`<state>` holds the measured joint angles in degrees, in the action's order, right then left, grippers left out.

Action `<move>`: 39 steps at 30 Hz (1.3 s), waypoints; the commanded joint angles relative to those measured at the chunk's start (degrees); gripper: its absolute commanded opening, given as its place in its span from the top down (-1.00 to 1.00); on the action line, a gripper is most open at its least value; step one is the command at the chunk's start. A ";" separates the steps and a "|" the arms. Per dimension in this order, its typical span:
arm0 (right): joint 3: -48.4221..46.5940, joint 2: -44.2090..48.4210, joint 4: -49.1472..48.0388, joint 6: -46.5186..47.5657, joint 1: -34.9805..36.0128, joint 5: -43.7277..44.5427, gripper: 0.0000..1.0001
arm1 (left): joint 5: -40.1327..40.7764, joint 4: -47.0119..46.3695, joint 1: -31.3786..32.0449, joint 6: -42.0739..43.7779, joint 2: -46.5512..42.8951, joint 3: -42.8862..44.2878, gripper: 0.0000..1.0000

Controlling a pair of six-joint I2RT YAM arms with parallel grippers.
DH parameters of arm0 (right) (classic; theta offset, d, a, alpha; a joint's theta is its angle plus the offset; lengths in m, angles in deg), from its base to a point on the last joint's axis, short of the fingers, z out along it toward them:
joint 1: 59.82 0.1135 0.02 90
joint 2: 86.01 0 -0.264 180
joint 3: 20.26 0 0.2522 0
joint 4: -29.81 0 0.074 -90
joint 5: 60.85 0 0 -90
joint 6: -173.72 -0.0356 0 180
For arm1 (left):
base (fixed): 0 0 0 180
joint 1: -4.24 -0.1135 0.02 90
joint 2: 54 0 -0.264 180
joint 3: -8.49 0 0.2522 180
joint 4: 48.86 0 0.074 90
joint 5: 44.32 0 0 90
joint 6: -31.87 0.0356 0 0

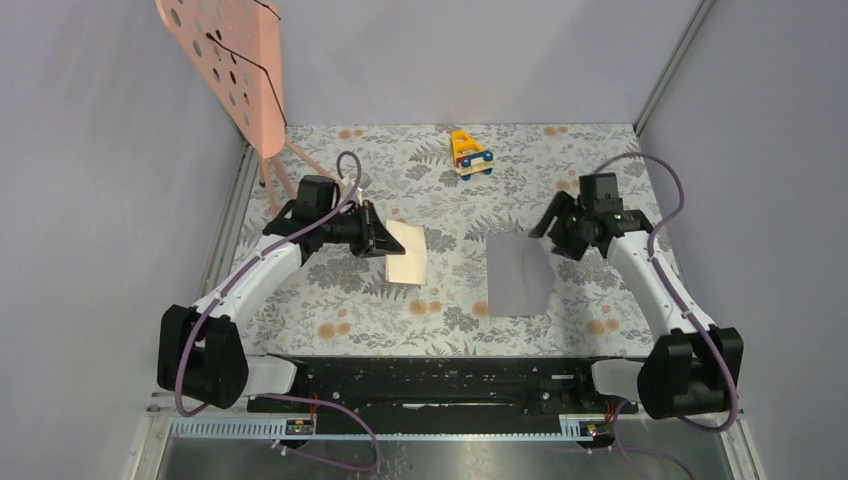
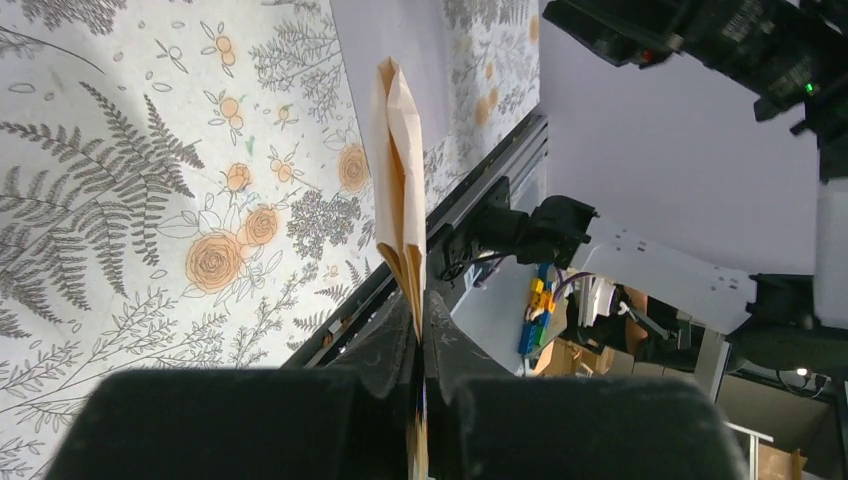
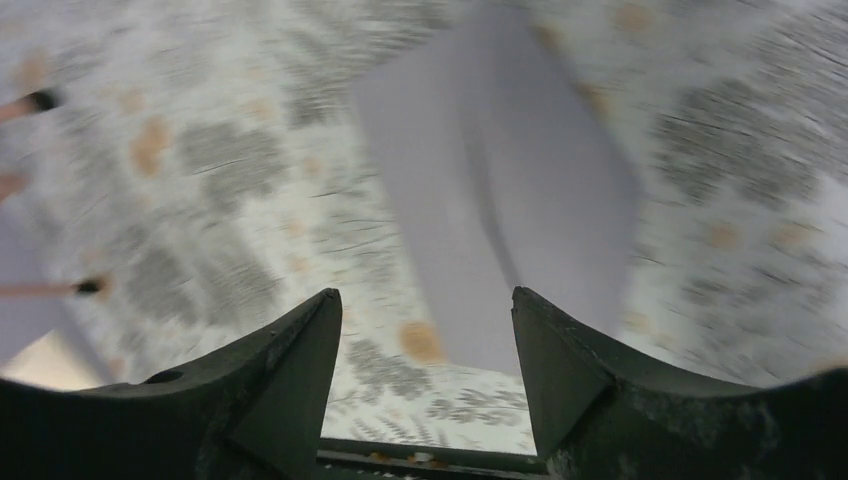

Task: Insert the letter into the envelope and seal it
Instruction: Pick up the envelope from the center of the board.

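Currently we clamp the letter [image 2: 400, 180] by its edge in the left gripper [image 2: 420, 312], apart from the flat-lying envelope [image 1: 518, 272]. The right gripper [image 3: 425, 292] stands wide beside the envelope. Both papers seem light and limp: grip edges.

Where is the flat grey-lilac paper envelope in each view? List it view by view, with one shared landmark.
Top external: the flat grey-lilac paper envelope lies right of centre.
Left wrist: envelope at top centre, behind the upright tan creased sheet.
Right wrist: envelope at centre, blurred.
Shared landmark: the floral-printed table cover.
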<state>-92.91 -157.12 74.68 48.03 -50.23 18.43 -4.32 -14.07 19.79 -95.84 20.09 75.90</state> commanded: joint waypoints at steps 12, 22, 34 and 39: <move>22.91 -3.16 -4.80 -0.97 -18.37 -4.32 -0.58 | 9.57 -2.22 12.39 -3.25 12.22 8.92 1.00; 32.89 -5.55 -21.04 -6.79 -24.70 -14.04 -0.57 | 12.30 -16.83 18.54 -14.97 31.80 16.85 1.00; 34.16 -7.00 -26.55 -8.36 -26.55 -20.66 -0.57 | 17.69 -14.62 18.78 -14.35 41.86 21.88 1.00; 36.28 -9.06 -34.09 -11.92 -26.55 -24.12 -0.54 | 18.87 -11.89 20.03 -13.32 45.23 25.22 1.00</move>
<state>-59.43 -163.94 44.28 37.22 -76.61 -6.18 12.29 -26.57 38.76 -109.61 63.54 97.45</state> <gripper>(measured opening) 0.773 0.010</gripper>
